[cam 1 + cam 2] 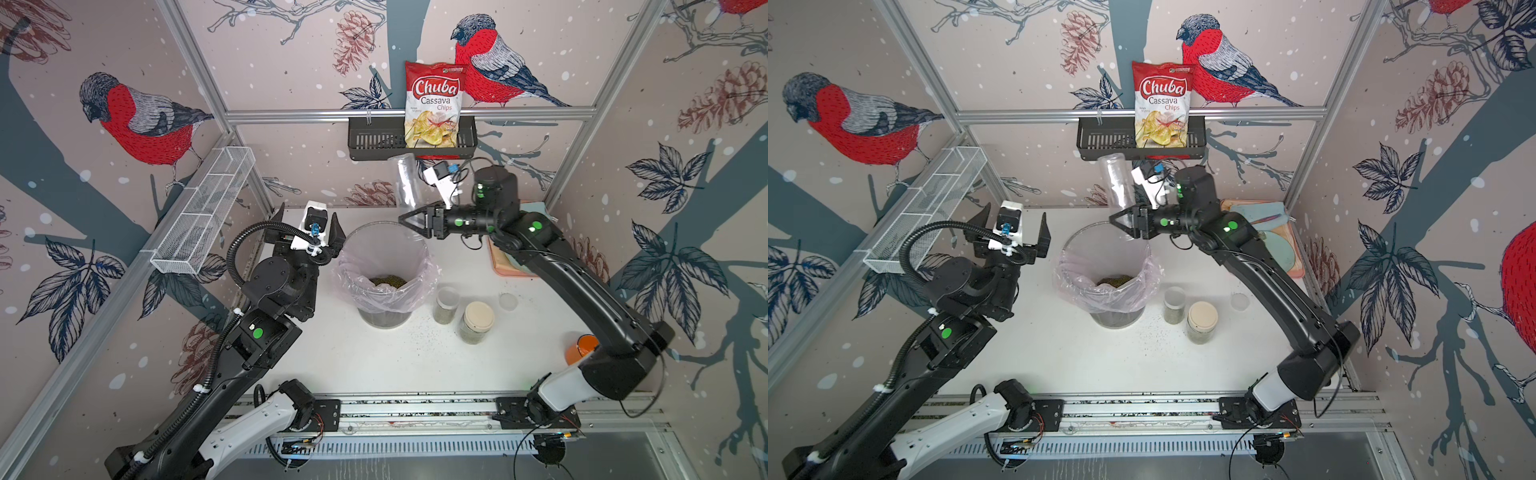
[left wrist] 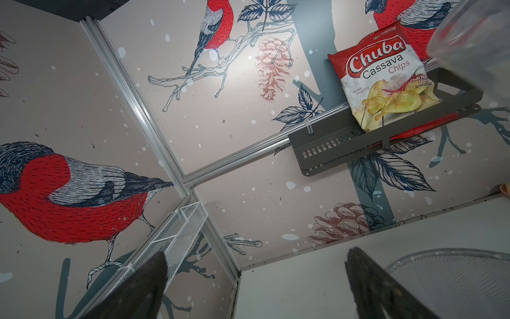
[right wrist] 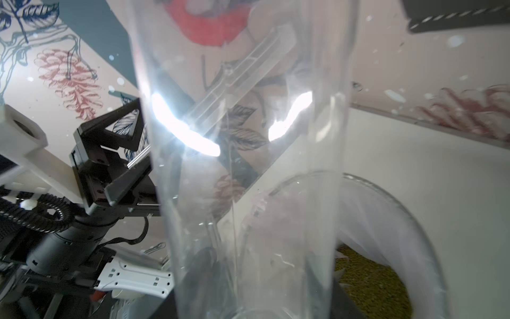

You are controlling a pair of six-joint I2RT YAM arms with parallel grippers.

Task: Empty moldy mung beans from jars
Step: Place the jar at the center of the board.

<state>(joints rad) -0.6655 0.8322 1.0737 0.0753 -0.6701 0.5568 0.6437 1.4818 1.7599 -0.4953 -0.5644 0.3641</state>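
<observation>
My right gripper (image 1: 415, 220) (image 1: 1121, 220) (image 3: 248, 276) is shut on the tall narrow clear jar (image 1: 405, 178) (image 1: 1117, 183) (image 3: 248, 138), gripping its lower end. The jar stands nearly upright above the far rim of the bin (image 1: 382, 320) (image 1: 1117, 318) and looks empty. Olive-green mung beans (image 1: 388, 281) (image 1: 1117, 279) (image 3: 367, 281) lie inside the pink liner. A shorter jar (image 1: 445, 305) (image 1: 1174, 305) and a cream-lidded jar (image 1: 477, 322) (image 1: 1201, 322) stand right of the bin, beans in both. My left gripper (image 1: 308, 210) (image 1: 1015, 211) (image 2: 256, 252) hangs open left of the bin, holding nothing.
A loose clear lid (image 1: 508, 301) lies on the table near the jars, and stray grains (image 1: 419, 332) dot the table in front. An orange mug (image 1: 579, 347) stands by the right arm. A tray (image 1: 1279, 241) sits back right, a chips bag (image 1: 434, 104) on the rear shelf.
</observation>
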